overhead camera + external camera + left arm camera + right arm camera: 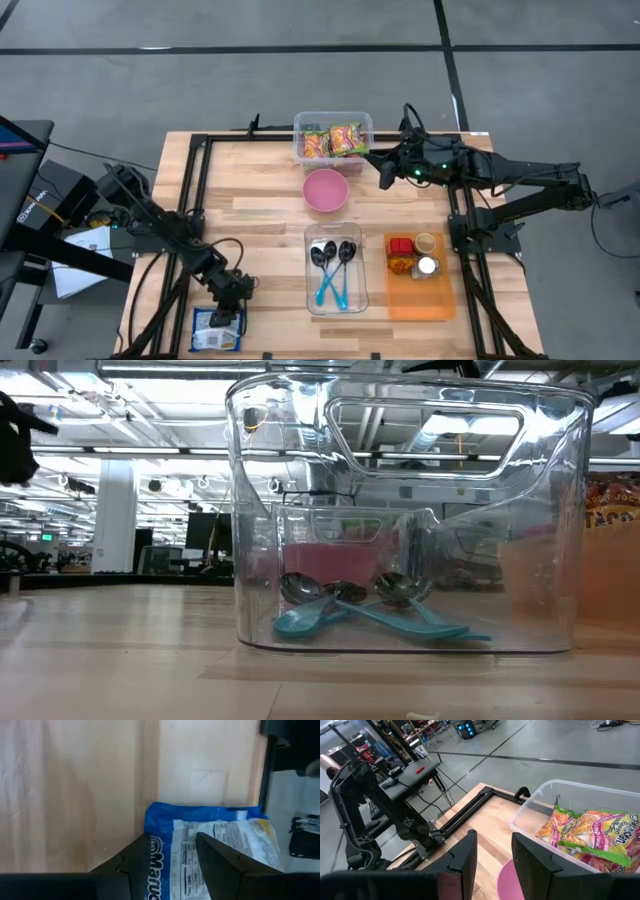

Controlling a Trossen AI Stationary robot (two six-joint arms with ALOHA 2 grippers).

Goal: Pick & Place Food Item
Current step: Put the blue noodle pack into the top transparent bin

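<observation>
From above, the left gripper (228,300) hangs right over the blue-and-white crinkly food packet (217,328), which lies at the near-left corner of the wooden table (260,190), well apart from the round pink bowl (326,189); this looks like the approach before a pick. The right gripper (385,170) waits just beside the pink bowl, near the clear plastic bin of bright snack bags (333,139). Between the packet and the orange tray of small jars (419,290) stands the clear tub holding three teal spoons (336,268), a likely obstacle if the packet goes across

At table height, that clear tub (405,510) and its spoons (370,615) show, the bowl pink behind it

Through the left wrist camera, the fingers (135,865) stand parted over the packet (215,845), not yet gripping; next it must drop and close on the crinkly edge

Through the right wrist camera, its fingers (465,857) are partly open, holding nothing, the snack bags (592,837) just beyond
</observation>
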